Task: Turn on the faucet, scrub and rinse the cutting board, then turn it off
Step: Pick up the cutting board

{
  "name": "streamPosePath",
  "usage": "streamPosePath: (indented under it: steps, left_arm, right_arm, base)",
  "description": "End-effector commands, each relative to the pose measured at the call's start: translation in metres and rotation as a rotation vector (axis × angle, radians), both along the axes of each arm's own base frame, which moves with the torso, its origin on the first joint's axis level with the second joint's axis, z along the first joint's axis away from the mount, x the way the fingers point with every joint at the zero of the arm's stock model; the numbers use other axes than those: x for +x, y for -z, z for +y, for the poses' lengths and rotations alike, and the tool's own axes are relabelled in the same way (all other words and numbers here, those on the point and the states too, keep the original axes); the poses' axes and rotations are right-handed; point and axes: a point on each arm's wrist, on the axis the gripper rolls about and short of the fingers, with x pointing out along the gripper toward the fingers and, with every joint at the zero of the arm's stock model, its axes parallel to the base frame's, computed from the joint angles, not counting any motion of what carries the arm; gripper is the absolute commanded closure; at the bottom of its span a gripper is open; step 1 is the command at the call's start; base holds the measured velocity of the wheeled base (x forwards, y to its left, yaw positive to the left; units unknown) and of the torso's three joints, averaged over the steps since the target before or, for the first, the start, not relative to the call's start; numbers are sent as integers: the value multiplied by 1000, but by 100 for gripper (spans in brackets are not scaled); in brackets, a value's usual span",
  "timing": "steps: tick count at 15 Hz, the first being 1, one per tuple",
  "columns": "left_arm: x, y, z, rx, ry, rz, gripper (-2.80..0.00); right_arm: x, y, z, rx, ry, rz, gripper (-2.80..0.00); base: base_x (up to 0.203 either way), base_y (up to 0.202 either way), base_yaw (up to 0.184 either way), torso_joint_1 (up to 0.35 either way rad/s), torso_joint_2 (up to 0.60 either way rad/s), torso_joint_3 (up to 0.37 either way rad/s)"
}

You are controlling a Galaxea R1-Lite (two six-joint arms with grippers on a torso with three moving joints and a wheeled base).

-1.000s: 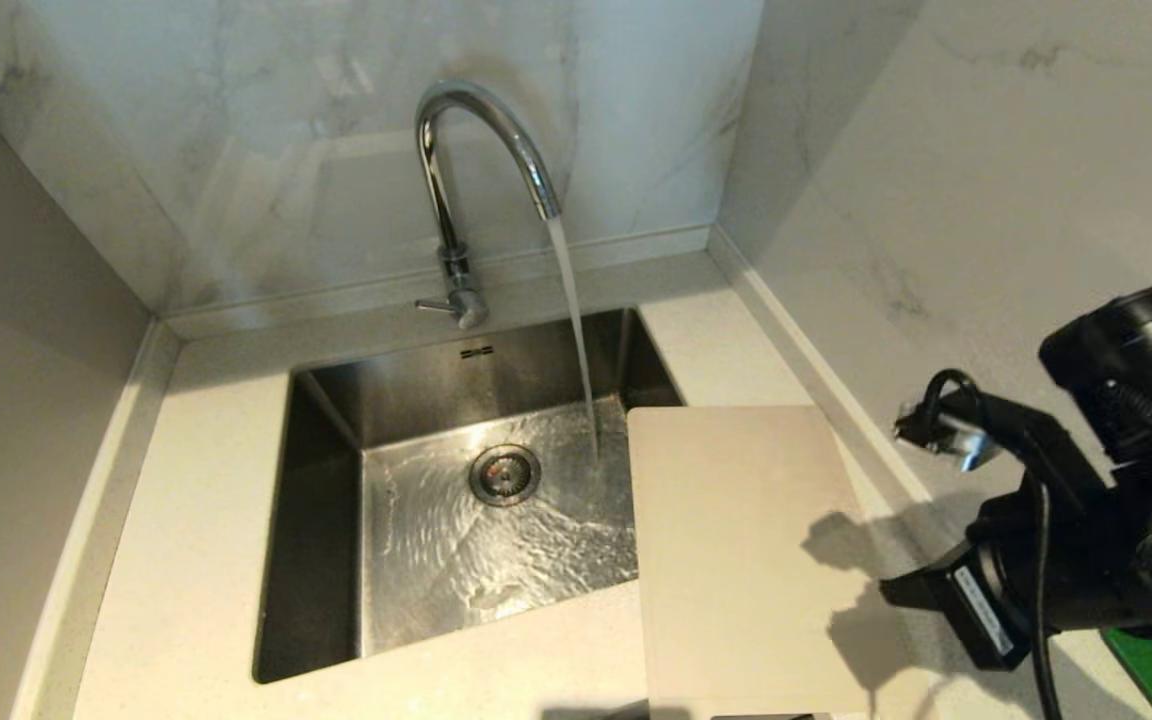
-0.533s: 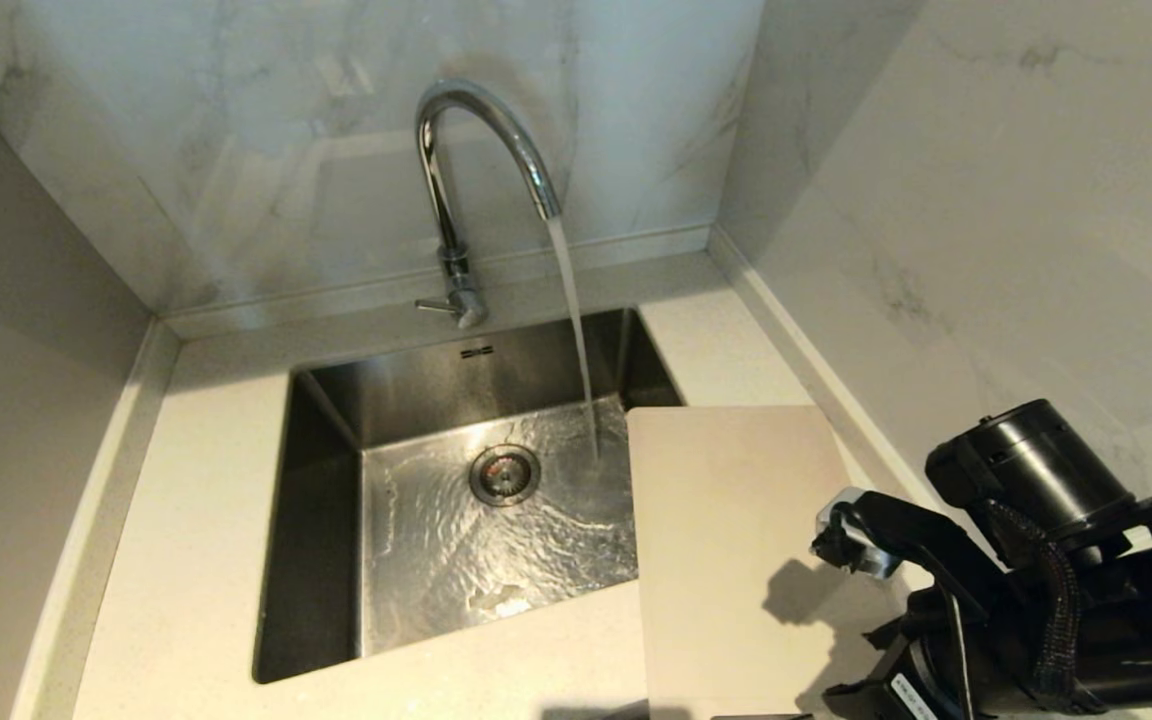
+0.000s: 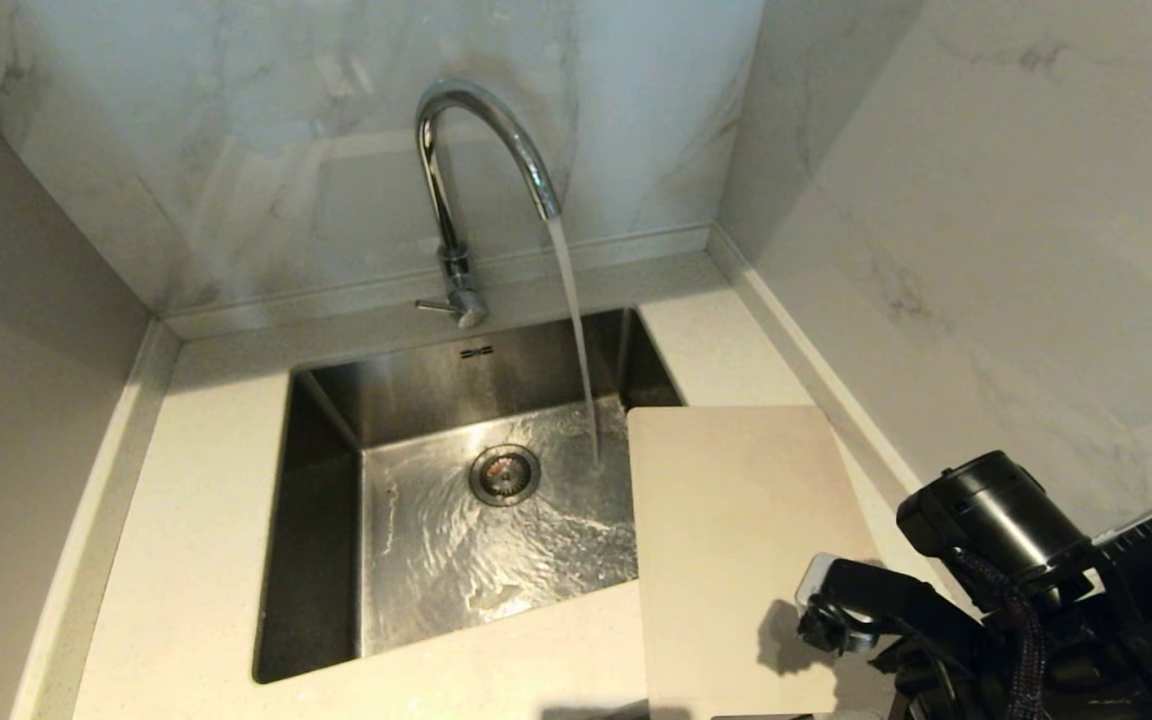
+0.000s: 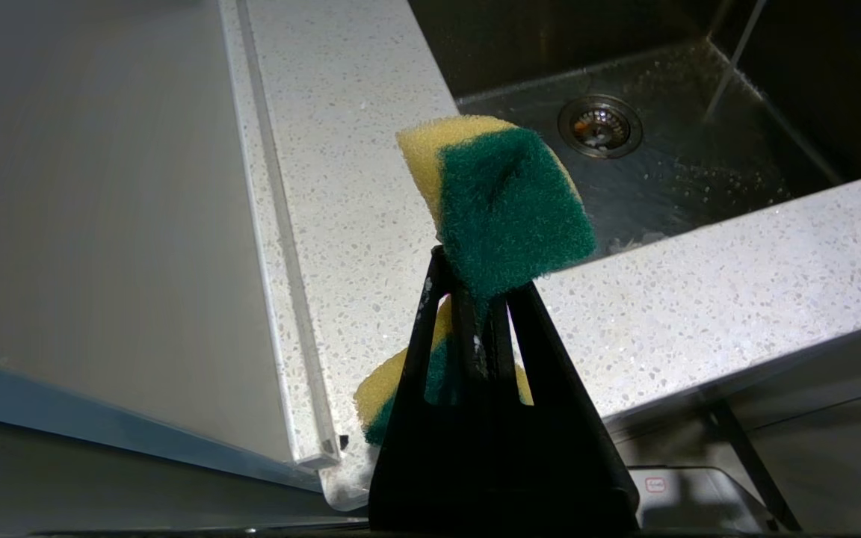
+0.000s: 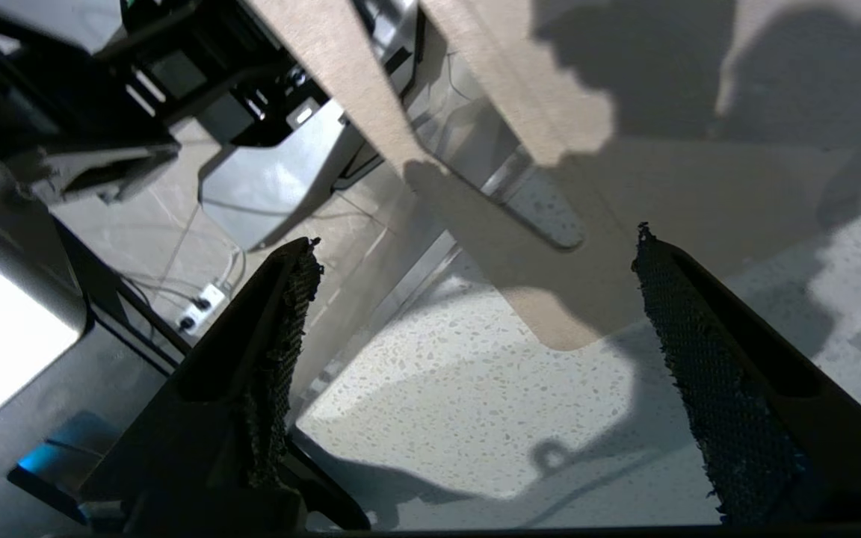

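Head view: water is seen running from the faucet [image 3: 481, 150] into the sink [image 3: 321, 560], so the tap-on step is judged done. The cutting board [image 3: 736, 540] lies flat on the counter [image 3: 186, 480] at 3 o'clock of the sink, its far-left corner overhanging the basin, dry side by the look of it. Since a sec ago the right arm has been brought down and in, from 3 o'clock high to approx. 5 o'clock of the board, beside its near right edge; its shadow falls on the board. Board itself has not shifted. Meaning, as judged: a pick-up of the board is being set up, scrub and rinse not yet begun.

Left wrist view: the left hand [image 4: 475, 299] is closed tight on a yellow-green sponge [image 4: 501, 202], which is pinched and folded between the fingers. It is held off the counter's front edge, at approx. 7 o'clock of the sink, w/ the drain [image 4: 599, 125] visible beyond.

Right wrist view: the right hand [image 5: 475, 299] is spread wide, nothing between the fingers. The board's slot-handle end is framed just ahead, not touched.

Surface & room: pale speckled stone counter, steel basin w/ rippling water, marble-look walls at 12 and 3 o'clock, a grey panel at 9. The robot base and floor cables are glimpsed below the counter edge.
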Motion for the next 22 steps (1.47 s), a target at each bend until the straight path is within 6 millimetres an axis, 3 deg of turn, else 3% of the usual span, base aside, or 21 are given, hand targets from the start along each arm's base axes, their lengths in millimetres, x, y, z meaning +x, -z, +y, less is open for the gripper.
streamPosePath:
  steps: [1, 13, 16, 22]
  left_arm:
    - [0, 0, 0, 2, 0, 1, 0]
    - [0, 0, 0, 5, -1, 1, 0]
    - [0, 0, 0, 5, -1, 1, 0]
    - [0, 0, 0, 5, -1, 1, 0]
  right_arm:
    - [-5, 6, 1, -33, -71, 14, -280]
    - [-23, 35, 22, -423, -453, 10, -280]
    - [-24, 41, 30, -437, -492, 0, -280]
    - [-26, 78, 38, -432, -547, -62, -280]
  base:
    - [0, 0, 0, 0, 0, 0]
    - [0, 0, 0, 0, 0, 0]
    - [0, 0, 0, 0, 0, 0]
    - [0, 0, 0, 0, 0, 0]
